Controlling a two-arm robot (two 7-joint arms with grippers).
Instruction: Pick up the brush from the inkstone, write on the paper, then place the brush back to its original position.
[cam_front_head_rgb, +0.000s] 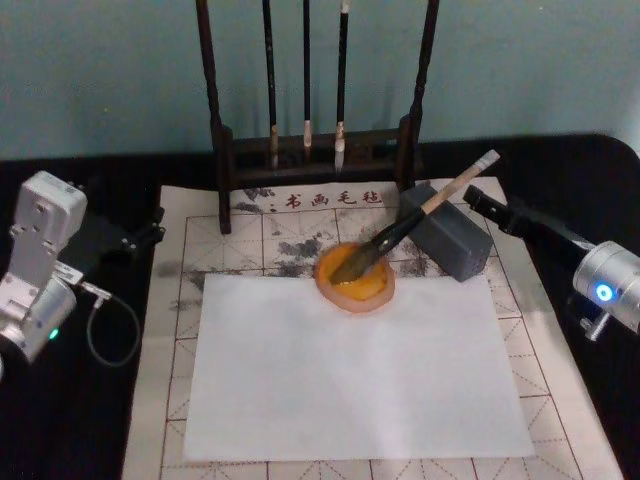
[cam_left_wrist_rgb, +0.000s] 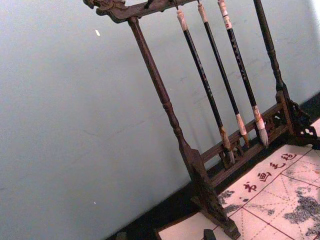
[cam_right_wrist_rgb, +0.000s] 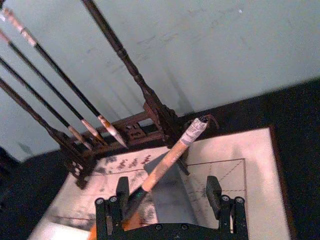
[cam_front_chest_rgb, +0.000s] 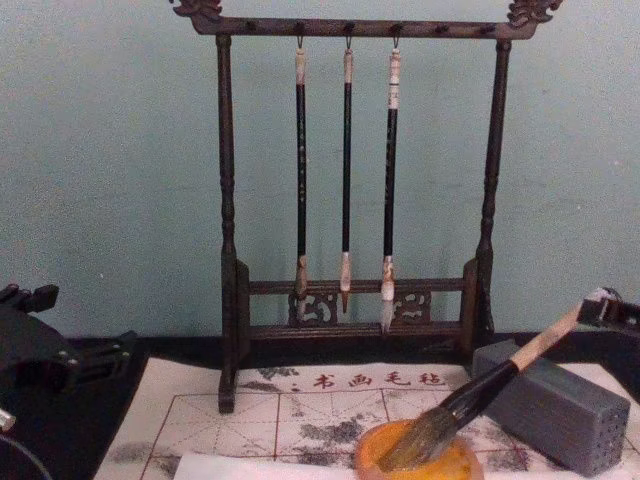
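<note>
The brush (cam_front_head_rgb: 420, 215) leans with its bristle tuft in the orange inkstone (cam_front_head_rgb: 372, 292) and its pale handle slanting up to the right over a grey block. My right gripper (cam_front_head_rgb: 478, 200) is at the handle's upper end. In the right wrist view the right gripper (cam_right_wrist_rgb: 167, 195) is open, and the brush handle (cam_right_wrist_rgb: 167, 157) runs between its fingers (cam_right_wrist_rgb: 122, 192), close to one of them. The chest view shows the brush (cam_front_chest_rgb: 500, 380) resting in the inkstone (cam_front_chest_rgb: 455, 467). The white paper (cam_front_head_rgb: 360, 370) lies flat in front of the inkstone. My left gripper (cam_front_head_rgb: 150, 232) is parked at the mat's left edge.
A dark wooden rack (cam_front_head_rgb: 225, 150) with three thin hanging brushes (cam_front_chest_rgb: 346, 170) stands at the back of the mat. The grey block (cam_front_head_rgb: 455, 245) sits right of the inkstone, under the brush handle. A gridded, ink-stained felt mat (cam_front_head_rgb: 190, 280) lies under the paper on the black table.
</note>
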